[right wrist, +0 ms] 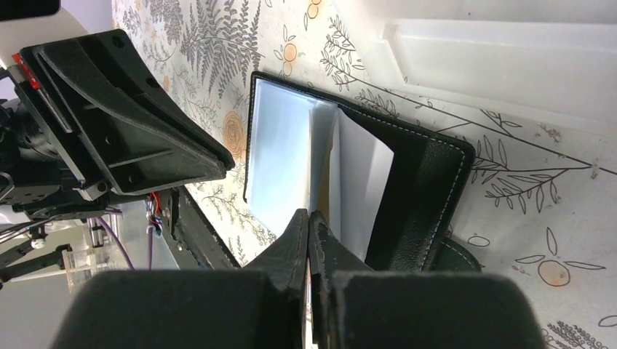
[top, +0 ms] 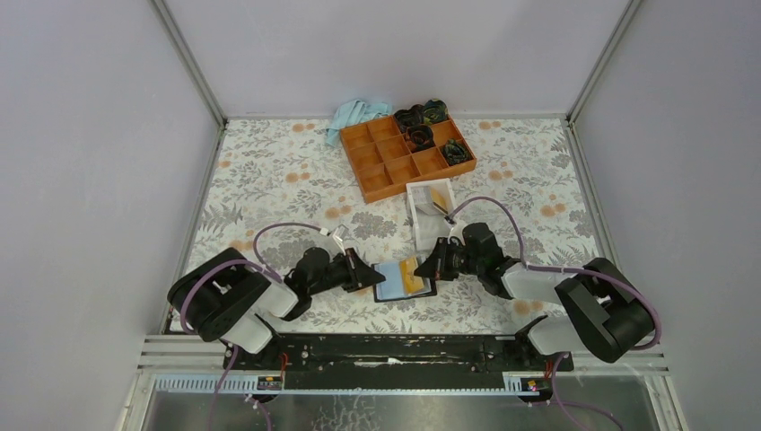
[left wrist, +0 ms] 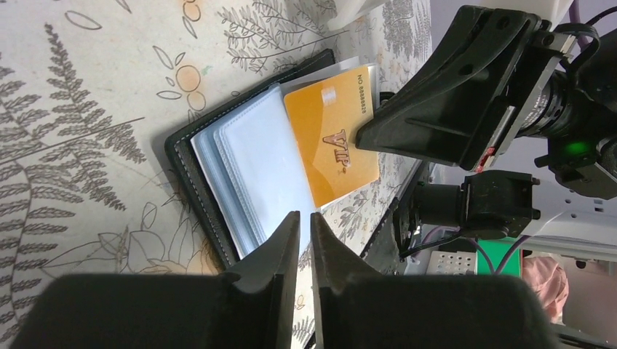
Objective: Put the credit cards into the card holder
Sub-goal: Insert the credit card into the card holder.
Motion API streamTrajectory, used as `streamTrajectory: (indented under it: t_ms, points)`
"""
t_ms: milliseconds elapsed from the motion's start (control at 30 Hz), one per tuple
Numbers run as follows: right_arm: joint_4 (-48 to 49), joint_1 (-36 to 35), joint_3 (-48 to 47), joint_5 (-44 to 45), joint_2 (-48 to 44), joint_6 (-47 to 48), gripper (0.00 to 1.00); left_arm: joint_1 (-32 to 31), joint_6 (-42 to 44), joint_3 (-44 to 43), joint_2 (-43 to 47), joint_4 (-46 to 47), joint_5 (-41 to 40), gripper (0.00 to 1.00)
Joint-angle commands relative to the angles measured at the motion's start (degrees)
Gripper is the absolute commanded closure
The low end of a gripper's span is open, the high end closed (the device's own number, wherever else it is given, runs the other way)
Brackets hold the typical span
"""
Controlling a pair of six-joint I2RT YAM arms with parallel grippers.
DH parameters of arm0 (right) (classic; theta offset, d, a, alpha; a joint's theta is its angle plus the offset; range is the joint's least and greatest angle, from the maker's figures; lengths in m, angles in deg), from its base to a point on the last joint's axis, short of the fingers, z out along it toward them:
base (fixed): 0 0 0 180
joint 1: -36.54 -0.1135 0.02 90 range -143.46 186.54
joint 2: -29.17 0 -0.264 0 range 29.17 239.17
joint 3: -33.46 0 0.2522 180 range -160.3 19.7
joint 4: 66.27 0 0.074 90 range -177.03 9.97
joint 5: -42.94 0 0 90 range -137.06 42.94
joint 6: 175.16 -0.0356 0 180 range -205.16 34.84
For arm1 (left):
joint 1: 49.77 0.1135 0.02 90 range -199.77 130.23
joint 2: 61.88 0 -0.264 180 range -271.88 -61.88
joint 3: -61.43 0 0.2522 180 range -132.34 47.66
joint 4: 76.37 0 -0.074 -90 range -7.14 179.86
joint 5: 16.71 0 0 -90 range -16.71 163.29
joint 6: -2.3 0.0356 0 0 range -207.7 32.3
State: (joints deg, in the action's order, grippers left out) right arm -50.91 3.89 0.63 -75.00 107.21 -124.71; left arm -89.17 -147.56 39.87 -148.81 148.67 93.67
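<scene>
The black card holder (top: 391,289) lies open on the flowered cloth between my two grippers, its light-blue sleeves (left wrist: 255,167) fanned out. A yellow credit card (left wrist: 331,138) marked VIP lies partly across the sleeves on the far side. My right gripper (right wrist: 310,214) is shut on that card's outer edge, and its finger (left wrist: 436,109) meets the card in the left wrist view. My left gripper (left wrist: 305,217) has its jaws drawn close on nothing, just off the holder's left edge, with a thin gap showing. Another yellow card (top: 440,197) leans inside the white box (top: 418,220).
The white box wall (right wrist: 495,58) stands just behind the card holder. An orange compartment tray (top: 381,157) holding dark items sits farther back, with a light-blue cloth (top: 354,117) beside it. Both arms crowd the near middle of the table.
</scene>
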Motion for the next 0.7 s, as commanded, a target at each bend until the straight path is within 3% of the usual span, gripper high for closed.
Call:
streamTrajectory:
  t_ms: [0,667]
  points:
    - [5.42,-0.49,-0.24,-0.35,1.32,-1.99,1.0,-0.33,1.2,1.38,0.89,2.6,-1.7,0.84]
    - [6.7,-0.49,0.96,0.6,1.62,-4.11,1.0,-2.98,4.28,2.92,8.54,-11.63,-11.23,0.92]
